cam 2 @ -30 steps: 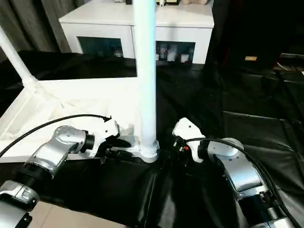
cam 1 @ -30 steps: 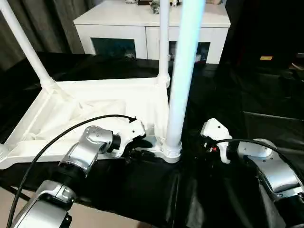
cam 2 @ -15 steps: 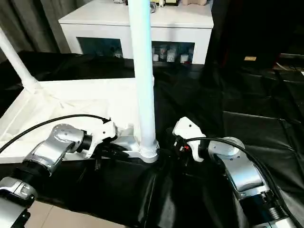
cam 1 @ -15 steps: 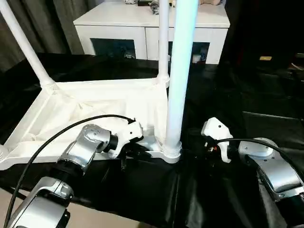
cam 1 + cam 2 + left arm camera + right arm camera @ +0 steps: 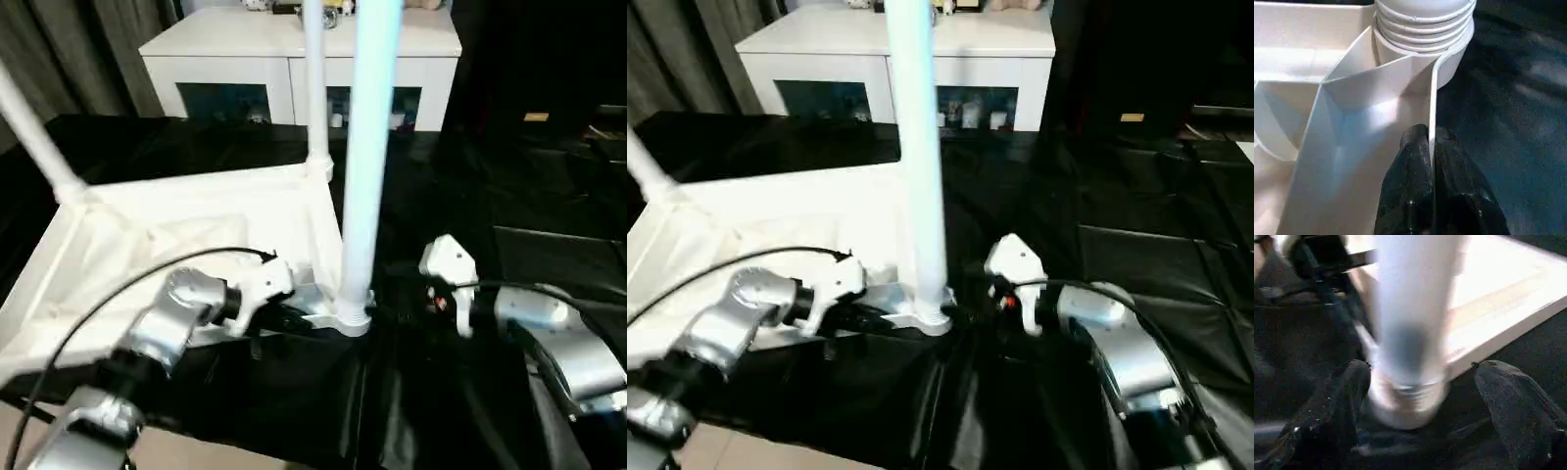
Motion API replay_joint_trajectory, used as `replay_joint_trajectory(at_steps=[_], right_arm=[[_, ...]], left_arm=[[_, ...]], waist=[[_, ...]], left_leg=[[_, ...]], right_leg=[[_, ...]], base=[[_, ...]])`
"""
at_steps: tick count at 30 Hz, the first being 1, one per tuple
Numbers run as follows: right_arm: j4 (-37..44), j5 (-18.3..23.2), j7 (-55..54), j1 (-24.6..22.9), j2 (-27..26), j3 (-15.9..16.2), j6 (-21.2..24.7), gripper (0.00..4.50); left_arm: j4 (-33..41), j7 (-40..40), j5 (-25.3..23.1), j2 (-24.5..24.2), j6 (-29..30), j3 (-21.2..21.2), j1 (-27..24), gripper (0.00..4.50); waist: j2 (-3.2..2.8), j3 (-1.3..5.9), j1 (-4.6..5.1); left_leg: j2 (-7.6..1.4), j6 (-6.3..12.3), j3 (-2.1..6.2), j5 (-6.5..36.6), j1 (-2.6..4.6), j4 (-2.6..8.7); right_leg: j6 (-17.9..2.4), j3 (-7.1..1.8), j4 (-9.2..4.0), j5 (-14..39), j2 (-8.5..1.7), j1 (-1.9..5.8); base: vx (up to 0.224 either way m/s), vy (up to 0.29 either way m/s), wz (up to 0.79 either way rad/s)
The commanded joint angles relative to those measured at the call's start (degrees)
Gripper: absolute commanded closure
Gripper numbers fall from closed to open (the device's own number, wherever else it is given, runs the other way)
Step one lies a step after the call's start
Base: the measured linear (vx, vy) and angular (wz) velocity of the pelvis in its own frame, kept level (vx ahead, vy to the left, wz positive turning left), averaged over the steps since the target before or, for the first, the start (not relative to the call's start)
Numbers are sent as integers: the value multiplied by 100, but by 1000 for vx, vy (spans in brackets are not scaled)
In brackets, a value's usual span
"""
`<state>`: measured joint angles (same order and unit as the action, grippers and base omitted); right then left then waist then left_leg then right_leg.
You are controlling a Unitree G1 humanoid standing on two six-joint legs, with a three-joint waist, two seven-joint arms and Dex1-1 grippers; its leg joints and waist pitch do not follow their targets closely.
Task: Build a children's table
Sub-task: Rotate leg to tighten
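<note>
The children's table (image 5: 186, 220) is plain white, its legs (image 5: 370, 147) too. It lies on a glossy black sheet (image 5: 509, 206). The cabinet (image 5: 294, 59) behind is white with dark glass doors, and the forearms (image 5: 181, 323) are silver.

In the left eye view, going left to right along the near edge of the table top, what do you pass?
Left gripper → nearest leg → right gripper.

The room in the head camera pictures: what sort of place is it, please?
Probably a living room or a home-like test room: a white cabinet with dark glass doors, grey curtains, and a black sheet under the children's table.
</note>
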<state>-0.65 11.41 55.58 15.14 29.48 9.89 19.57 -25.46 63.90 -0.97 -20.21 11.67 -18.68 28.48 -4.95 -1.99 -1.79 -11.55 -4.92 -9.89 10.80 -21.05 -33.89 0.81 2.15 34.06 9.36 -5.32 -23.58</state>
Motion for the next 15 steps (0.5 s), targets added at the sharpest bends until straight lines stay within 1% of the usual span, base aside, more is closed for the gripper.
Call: replay_joint_trajectory(at_steps=[1, 2, 3, 4, 6, 8, 9, 11, 12, 13, 14, 15], right_arm=[[63, -33, 17, 4, 42, 57, -6, 33], [18, -66, -26, 27, 35, 72, -20, 11], [-70, -128, -145, 88, -34, 73, -55, 11], [-174, -194, -288, 179, -157, 109, -83, 4], [-216, -226, -349, 210, -206, 122, -94, 1], [-459, -405, -647, 343, -354, 157, -79, 1], [-482, -418, -669, 355, -369, 160, -80, 1], [-577, -462, -746, 406, -435, 182, -74, 1], [-693, -516, -831, 474, -521, 226, -41, 1], [-733, -542, -859, 498, -546, 244, -43, 1], [-756, -557, -874, 511, -559, 254, -48, 1], [-763, -555, -881, 516, -567, 252, -38, 1]], left_arm=[[-38, -342, 150, 150, 147, 155, -220, 450], [11, -383, 156, 209, 132, 150, -255, 450], [59, -422, 153, 284, 137, 126, -293, 450], [132, -501, 126, 371, 142, 94, -328, 450], [141, -510, 129, 391, 132, 92, -327, 450], [224, -471, 136, 378, 132, 68, -311, 450], [237, -463, 131, 371, 136, 60, -310, 450], [263, -419, 100, 332, 124, 21, -297, 450], [297, -400, 75, 293, 151, 16, -292, 450], [301, -390, 69, 280, 158, 17, -287, 450], [300, -386, 67, 274, 162, 20, -283, 450], [298, -382, 64, 267, 160, 20, -279, 450]], waist=[[144, 300, -36], [144, 291, -39], [147, 289, -40], [161, 291, -38], [149, 292, -45], [147, 299, -50], [143, 302, -46], [135, 305, -44], [126, 319, -55], [122, 325, -43], [130, 325, -42], [123, 332, -55]], left_leg=[[-63, 389, -10, 1390, -20, 412], [-61, 377, -11, 1451, -11, 416], [-59, 359, -12, 1501, -4, 416], [-52, 342, -11, 1488, -2, 415], [-51, 337, -12, 1492, 4, 415], [-49, 315, -5, 1439, -11, 421], [-46, 304, -3, 1428, -15, 422], [-47, 288, -6, 1458, -1, 423], [-53, 294, 0, 1387, -7, 418], [-46, 314, -3, 1309, -21, 416], [-41, 322, -4, 1283, -31, 411], [-47, 327, -7, 1264, -12, 405]], right_leg=[[-1306, -102, -414, 1631, -166, 328], [-1233, -102, -436, 1825, -171, 315], [-1164, -106, -456, 2002, -175, 301], [-1104, -106, -469, 2137, -179, 291], [-1047, -106, -484, 2218, -170, 269], [-1036, -105, -468, 2111, -163, 276], [-1046, -102, -460, 2078, -164, 275], [-1050, -104, -459, 2006, -158, 267], [-1076, -108, -436, 1841, -162, 285], [-1139, -103, -422, 1676, -164, 286], [-1150, -99, -419, 1627, -161, 297], [-1164, -101, -416, 1575, -162, 289]], base=[[0, 0, 0], [0, 0, 0], [0, 0, 0], [0, 0, 0], [0, 0, 0], [0, 0, 0], [0, 0, 0], [0, 0, 0], [0, 0, 0], [0, 0, 0], [0, 0, 0], [0, 0, 0]])
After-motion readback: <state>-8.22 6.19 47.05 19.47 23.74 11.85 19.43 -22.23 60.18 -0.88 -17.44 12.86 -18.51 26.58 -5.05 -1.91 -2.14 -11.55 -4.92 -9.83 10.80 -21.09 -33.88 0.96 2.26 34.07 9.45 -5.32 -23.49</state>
